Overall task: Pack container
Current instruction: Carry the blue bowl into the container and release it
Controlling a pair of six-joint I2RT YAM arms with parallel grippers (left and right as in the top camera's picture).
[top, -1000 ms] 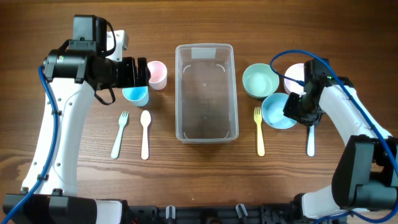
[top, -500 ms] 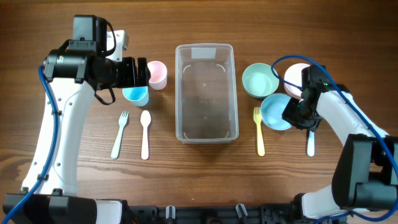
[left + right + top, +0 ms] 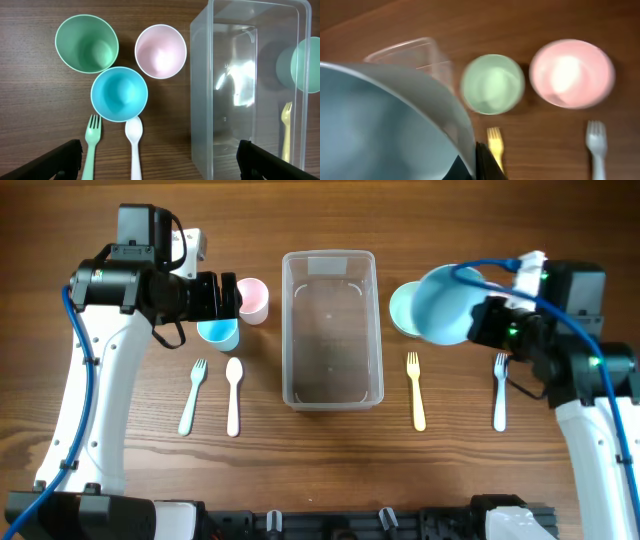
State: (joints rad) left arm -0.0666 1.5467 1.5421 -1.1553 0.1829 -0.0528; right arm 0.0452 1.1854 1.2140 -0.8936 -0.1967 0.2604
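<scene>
- Overhead view: the container [image 3: 332, 258], a clear, smooth plastic tub with a rectangular shape, rounded corners and a thick rim, stands on the wood-grain desk [image 3: 320, 470]. It is between the left jaws and the right jaws, apart from both.
- The right jaws are clamped on the rim of a round pale-blue bowl [image 3: 445, 305]. The bowl is tilted and held clear of the desk, partly covering a mint bowl [image 3: 400, 305].
- Right wrist view, blurred: beyond the jaws, the mint bowl and a pink bowl [image 3: 571, 73] sit side by side. A yellow fork [image 3: 494, 140] and a pale fork [image 3: 596, 145] lie nearer.
- Left wrist view: the left jaws are spread wide, gripping nothing.
- Ahead of them cluster three round cups: the mint cup [image 3: 86, 43], the pink cup [image 3: 160, 51] and the blue cup [image 3: 119, 94].
- A green fork [image 3: 90, 145] and a white spoon [image 3: 134, 145] lie side by side, nearer the jaws than the blue cup.
- The container's glossy wall is ahead, towards the right-hand finger.
</scene>
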